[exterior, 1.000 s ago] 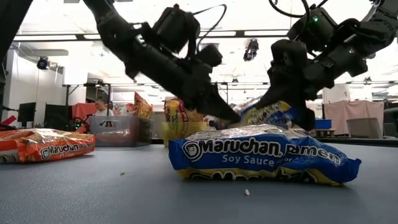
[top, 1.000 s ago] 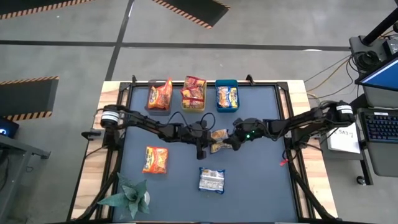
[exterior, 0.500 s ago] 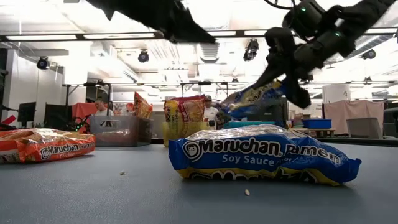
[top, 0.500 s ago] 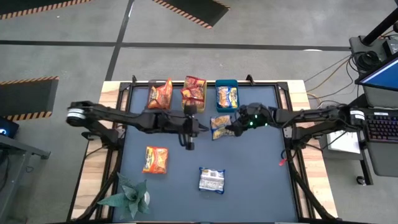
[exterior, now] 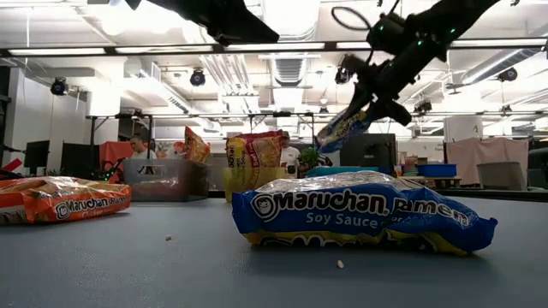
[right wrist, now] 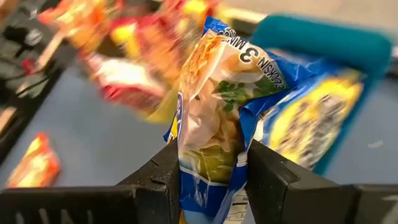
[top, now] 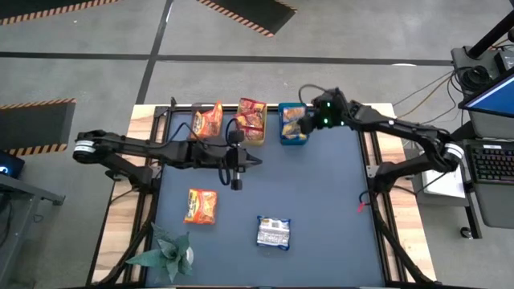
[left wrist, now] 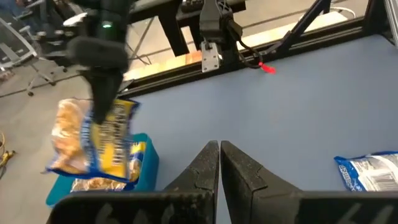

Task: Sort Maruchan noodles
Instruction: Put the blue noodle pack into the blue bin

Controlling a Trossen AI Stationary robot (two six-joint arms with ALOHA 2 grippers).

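Orange packet (top: pixel 201 205) lies flat near the table's (top: pixel 321 201) left edge, with a plant (top: pixel 165 253) at the front-left corner. Along the far edge stand three bins: a grey bin (top: pixel 206 122) holding orange packets, a yellow bin (top: pixel 250 120) holding red packets, and a blue bin (top: pixel 292 125) with blue-and-yellow packets. The left end effector (top: pixel 236 183) hangs above the table just in front of the grey and yellow bins, its fingers (left wrist: pixel 208 168) pressed together on nothing. A silvery-white packet (top: pixel 273 233) lies near the front edge, around the middle. The right end effector (top: pixel 303 126) is raised over the blue bin at the far edge, its fingers (right wrist: pixel 273 177) clamped on the upper end of a blue-and-yellow packet (right wrist: pixel 214 118), which hangs in the air over the bin, clear of those inside.
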